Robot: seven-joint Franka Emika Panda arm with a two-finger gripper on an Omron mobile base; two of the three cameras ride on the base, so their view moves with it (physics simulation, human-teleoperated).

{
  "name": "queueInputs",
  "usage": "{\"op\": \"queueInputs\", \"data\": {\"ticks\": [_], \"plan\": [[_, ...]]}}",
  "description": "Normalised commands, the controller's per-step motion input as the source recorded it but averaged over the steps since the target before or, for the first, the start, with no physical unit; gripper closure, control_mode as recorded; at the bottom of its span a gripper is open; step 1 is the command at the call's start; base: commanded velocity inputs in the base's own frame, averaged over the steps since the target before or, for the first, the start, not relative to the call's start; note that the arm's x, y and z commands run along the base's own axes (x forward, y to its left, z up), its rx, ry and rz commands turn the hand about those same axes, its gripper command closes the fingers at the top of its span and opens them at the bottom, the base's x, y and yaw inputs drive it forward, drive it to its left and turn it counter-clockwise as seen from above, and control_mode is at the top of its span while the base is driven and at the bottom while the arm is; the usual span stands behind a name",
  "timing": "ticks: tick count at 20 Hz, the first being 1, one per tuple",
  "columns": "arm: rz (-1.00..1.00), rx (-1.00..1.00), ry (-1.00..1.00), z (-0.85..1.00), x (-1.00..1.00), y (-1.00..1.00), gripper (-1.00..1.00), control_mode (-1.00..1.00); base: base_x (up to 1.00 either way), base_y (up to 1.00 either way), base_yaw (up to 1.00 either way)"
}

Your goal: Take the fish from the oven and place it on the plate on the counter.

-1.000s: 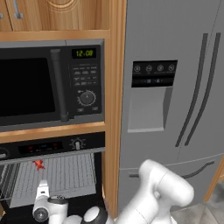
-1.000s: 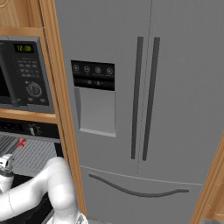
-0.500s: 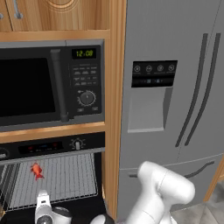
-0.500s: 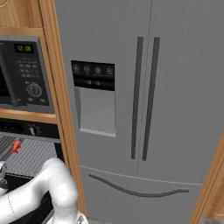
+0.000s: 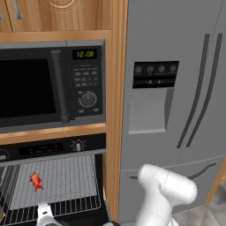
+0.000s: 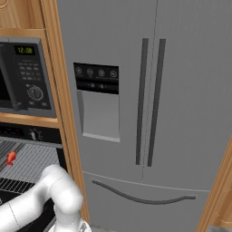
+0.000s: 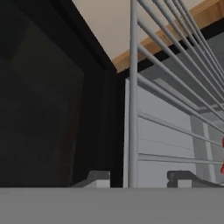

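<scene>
The claw (image 7: 142, 179) sits nearest, low in front of the oven (image 5: 53, 181). In the hand view its two dark fingertips (image 7: 181, 178) rise at the bottom with a clear gap between them, and the thick front bar of the wire rack (image 7: 132, 87) stands in that gap. The jaws are parted and hold nothing. In the left base view part of the white hand shows at the bottom edge, just below the front of the rack.

The oven stands open, with a black cavity and a black control strip above it carrying two round knobs (image 5: 78, 145). The grey wire rack (image 5: 57, 183) spans the cavity, its thin bars running from near to far.

The fish (image 5: 35, 181) lies on the rack, left of its middle and beyond the claw, apart from it. It is very small, red-orange, with a forked tail and a slightly tilted body. In the right base view the fish (image 6: 11, 157) shows as a small red shape on the rack near the left edge. In the hand view a sliver of red shows at the right edge.

Above the oven sits a black microwave (image 5: 48, 86) with a keypad and green clock. To the right, past a wooden upright (image 5: 115, 110), stands a grey refrigerator (image 5: 176, 88) with a dispenser panel (image 5: 155, 74).
</scene>
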Motion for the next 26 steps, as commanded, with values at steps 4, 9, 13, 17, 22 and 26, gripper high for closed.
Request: {"op": "queueInputs", "data": {"ticks": [4, 9, 13, 17, 22, 26], "plan": [[0.12, 0.00, 0.09, -0.44, -1.00, 0.00, 1.00, -1.00, 0.00, 0.00, 0.00], [0.15, 0.00, 0.04, -0.19, -1.00, 0.01, 1.00, -1.00, 0.00, 0.00, 0.00], [0.09, 0.05, -0.25, 0.51, -1.00, 0.00, 1.00, -1.00, 0.00, 0.00, 0.00], [0.03, 0.12, -0.23, 1.00, -0.98, 0.00, 1.00, -1.00, 0.00, 0.00, 0.00], [-0.01, 0.14, -0.09, 1.00, -0.78, 0.00, 1.00, -1.00, 0.00, 0.00, 0.00], [-0.13, 0.11, 0.03, 1.00, -0.22, 0.00, 1.00, -1.00, 0.00, 0.00, 0.00]]}}
